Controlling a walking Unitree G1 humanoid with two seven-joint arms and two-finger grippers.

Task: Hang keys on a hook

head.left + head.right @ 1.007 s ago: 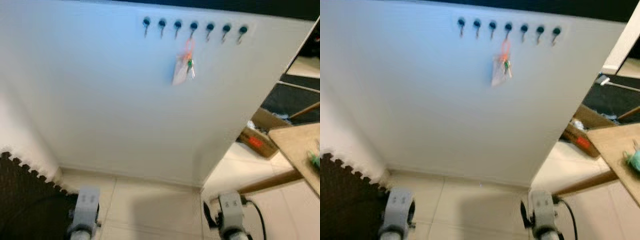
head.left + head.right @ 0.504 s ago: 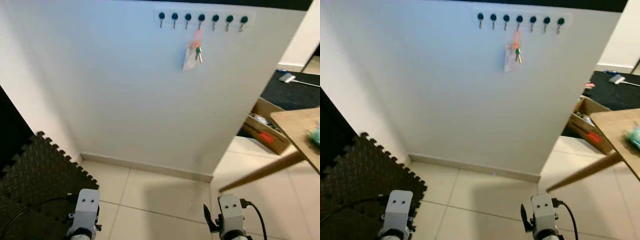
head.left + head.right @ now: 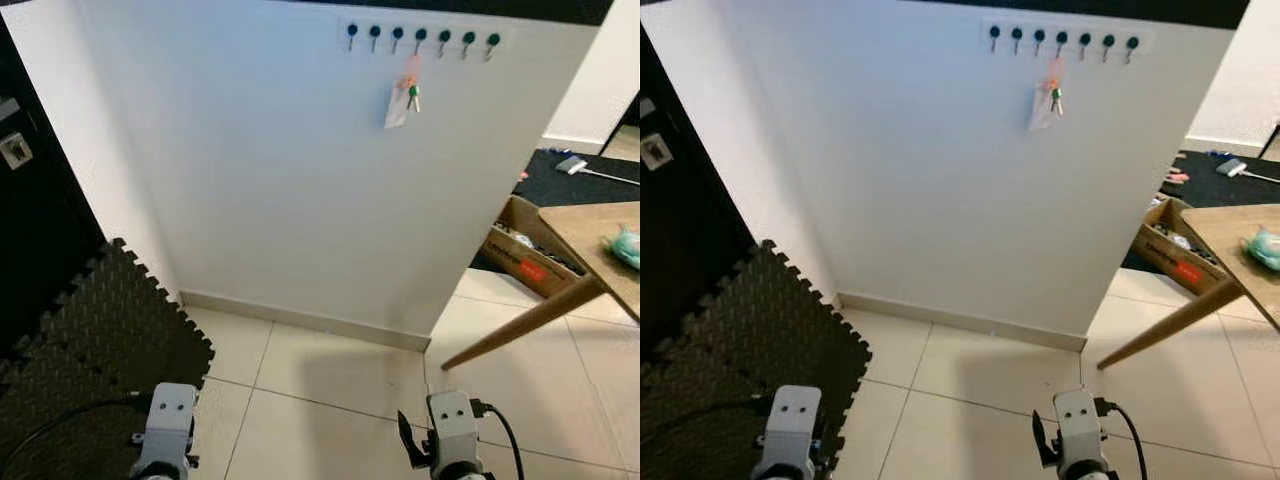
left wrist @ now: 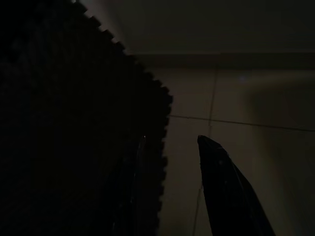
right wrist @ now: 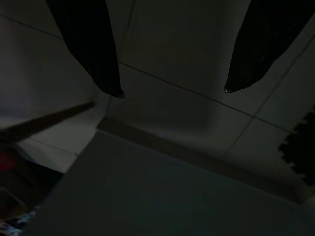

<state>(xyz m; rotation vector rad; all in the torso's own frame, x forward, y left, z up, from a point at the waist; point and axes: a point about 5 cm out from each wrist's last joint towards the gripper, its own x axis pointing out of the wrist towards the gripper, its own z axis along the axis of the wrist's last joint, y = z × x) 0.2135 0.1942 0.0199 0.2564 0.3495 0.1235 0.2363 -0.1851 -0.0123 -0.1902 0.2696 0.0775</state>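
Note:
A bunch of keys (image 3: 404,96) with an orange ring, a green key head and a pale tag hangs from a middle hook in the row of several dark hooks (image 3: 421,37), high on the white wall panel (image 3: 300,170). Both silver arms hang low over the tiled floor, far below the keys: the left arm (image 3: 168,418) and the right arm (image 3: 447,428). In the dark left wrist view my left gripper (image 4: 172,139) is open above the mat's edge. My right gripper (image 5: 172,91) is open over the tiles, with nothing between its fingers.
A black foam mat (image 3: 95,325) covers the floor at the left, beside a dark doorway (image 3: 25,200). To the right stand a wooden table (image 3: 590,235) with a teal thing (image 3: 625,245) on it and an open cardboard box (image 3: 525,250). Pale tiles (image 3: 320,390) lie ahead.
The whole picture has shifted: the camera has drawn back from the wall, which now looks farther and smaller. The keys stay on the same hook. Both arms still hang low.

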